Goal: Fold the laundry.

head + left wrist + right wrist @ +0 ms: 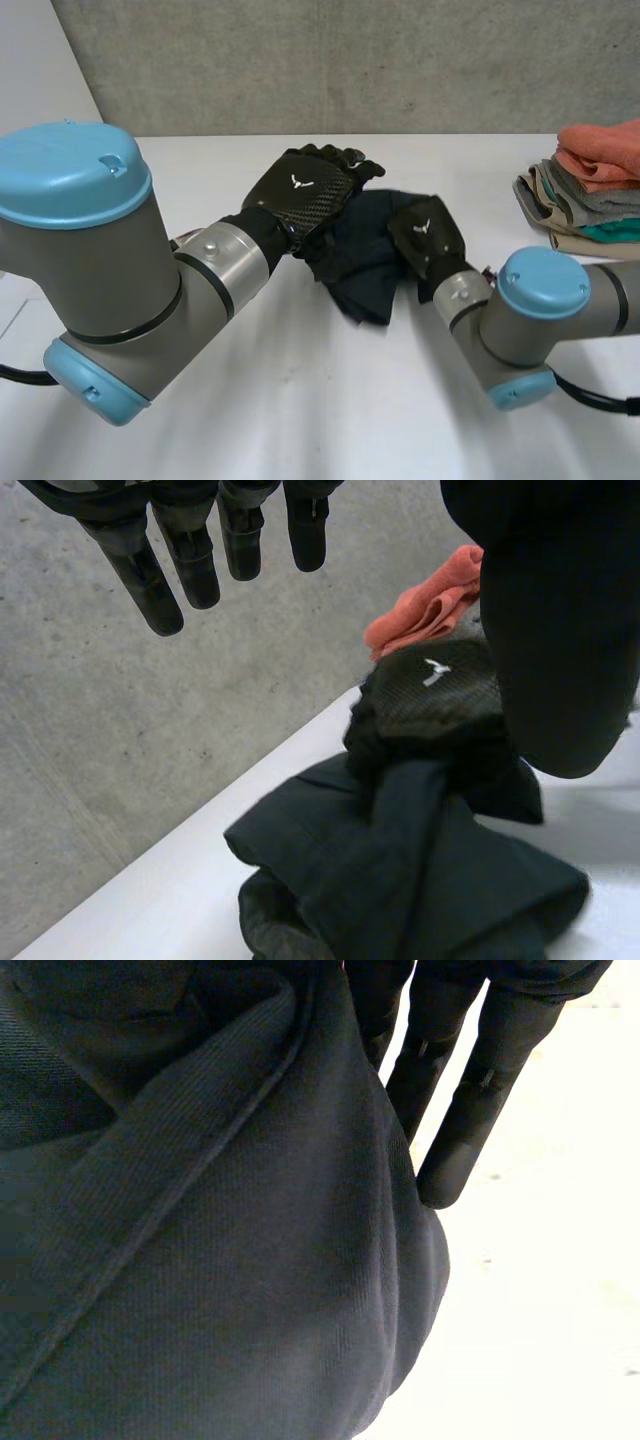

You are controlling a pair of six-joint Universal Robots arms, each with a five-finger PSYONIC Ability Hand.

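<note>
Fold the laundry: risk check.

- Dark garment (362, 278) hangs bunched from the right hand above the table (300, 410), several layers rumpled over one another, no flat edge showing.
- Left hand (300, 195) hovers above the garment's left side. Its fingers (190, 560) are straight and apart, with nothing in them.
- Right hand (428, 235) holds the garment's right edge with cloth lying against its palm. Cloth hides the thumb, but the hand has a grip.
- Stack of folded clothes (590, 195) sits well apart, at the table's right.

Risks, as judged:
1. Lifting further from the right alone would probably drag the heap along as a lump, not spread it.
2. The left hand coming down blind could catch two layers and lock a crease in.
3. A weak right hold would let the cloth slip mid-lift.
</note>
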